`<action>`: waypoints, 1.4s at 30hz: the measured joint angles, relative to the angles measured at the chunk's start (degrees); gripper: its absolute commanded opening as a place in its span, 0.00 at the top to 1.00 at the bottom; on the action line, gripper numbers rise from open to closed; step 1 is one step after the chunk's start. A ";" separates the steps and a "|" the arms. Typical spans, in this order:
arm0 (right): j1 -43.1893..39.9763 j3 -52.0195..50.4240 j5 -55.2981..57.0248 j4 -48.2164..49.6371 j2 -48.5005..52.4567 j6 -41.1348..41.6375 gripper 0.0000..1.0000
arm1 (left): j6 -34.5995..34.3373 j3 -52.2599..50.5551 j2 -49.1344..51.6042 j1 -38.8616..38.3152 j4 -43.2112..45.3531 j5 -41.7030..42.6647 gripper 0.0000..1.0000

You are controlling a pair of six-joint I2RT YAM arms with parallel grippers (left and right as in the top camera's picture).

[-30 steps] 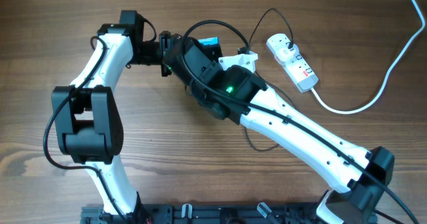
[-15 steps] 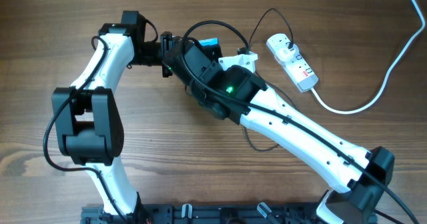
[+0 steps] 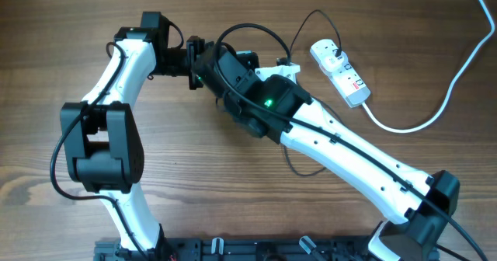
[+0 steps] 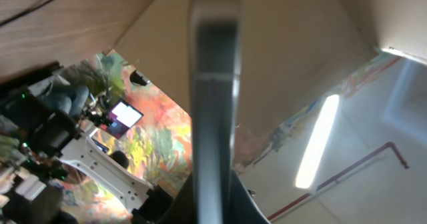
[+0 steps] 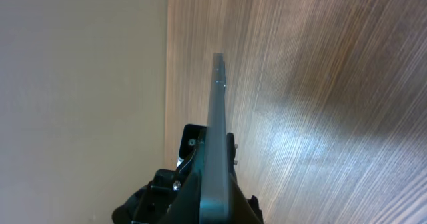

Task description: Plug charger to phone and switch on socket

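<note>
Phone (image 5: 216,117) now seemingly tilted, blue screen hidden.

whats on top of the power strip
A black plug sits in the power strip near its far end, away from the red switches. Its thin black cable loops toward the right arm, which covers its other end.

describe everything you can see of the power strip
The power strip is a white, plastic-looking bar with rounded ends, lying flat and diagonal on the upper right of the wooden table. Small red switches show on top. A dark plug sits in its upper-left end, its thin black cable looping away; a thick white cord leaves the lower-right end.
</note>
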 measured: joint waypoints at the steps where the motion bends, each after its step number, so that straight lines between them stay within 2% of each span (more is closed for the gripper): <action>1: 0.04 0.00 -0.04 0.04 0.00 -0.68 0.52 | -0.26 -0.02 -0.02 0.00 -0.28 -0.13 0.96; 2: 0.15 0.00 -0.20 0.07 0.00 -1.36 0.42 | -0.66 -0.02 -0.02 -0.02 -0.42 -0.44 0.96; 5: 0.15 0.00 -0.22 0.07 0.00 -4.20 0.26 | -0.90 -0.02 -0.02 -0.02 -0.42 -0.68 0.96; 10: 0.13 0.00 0.15 -0.13 -0.09 -10.73 0.16 | -1.14 -0.11 -0.02 0.00 4.90 -0.85 0.96; 12: 0.02 0.00 0.46 -1.03 -1.01 -16.68 0.09 | -1.18 -0.11 -0.02 0.07 7.82 -0.85 0.96; 15: -1.51 0.00 0.68 -6.38 -4.79 -26.64 0.05 | -0.52 -0.15 -0.02 0.24 11.43 -1.11 0.96; 17: -4.90 0.02 0.79 -13.70 -8.07 -32.17 0.00 | 0.26 -0.15 -0.02 0.72 11.87 -3.41 0.96; 19: -9.33 0.33 1.09 -21.79 -9.68 -36.22 0.01 | 1.05 -0.15 -0.02 1.57 11.93 -6.36 0.96; 22: -17.97 0.20 -0.15 -31.23 -10.23 -47.21 0.00 | 4.35 -0.15 -0.02 3.61 11.89 -10.86 0.96; 27: -25.90 0.17 -8.61 -32.46 -8.35 -64.70 0.00 | 13.51 -0.15 -0.31 4.61 11.08 -14.84 0.96; 30: -26.27 0.17 -12.87 -32.02 -4.39 -72.50 0.00 | 15.54 -0.28 -3.23 4.46 10.64 -20.76 0.96; 33: -26.27 0.17 -17.49 -31.17 0.57 -78.58 0.01 | 16.44 -0.28 -11.91 4.46 7.69 -34.88 0.96; 34: -26.27 0.17 -18.80 -30.82 2.86 -80.08 0.01 | 15.89 -0.28 -16.41 4.46 5.25 -43.23 0.96; 36: -26.27 0.17 -20.41 -30.49 5.35 -81.18 0.01 | 14.99 -0.20 -20.06 4.46 2.82 -52.87 0.96; 39: -26.27 0.17 -26.12 -29.40 9.88 -86.51 0.00 | 13.35 -0.20 -22.43 4.46 -1.62 -69.44 0.96; 42: -25.81 -0.55 -32.74 -28.94 15.47 -93.42 0.00 | 12.66 -0.24 -22.29 4.46 -3.39 -78.42 0.96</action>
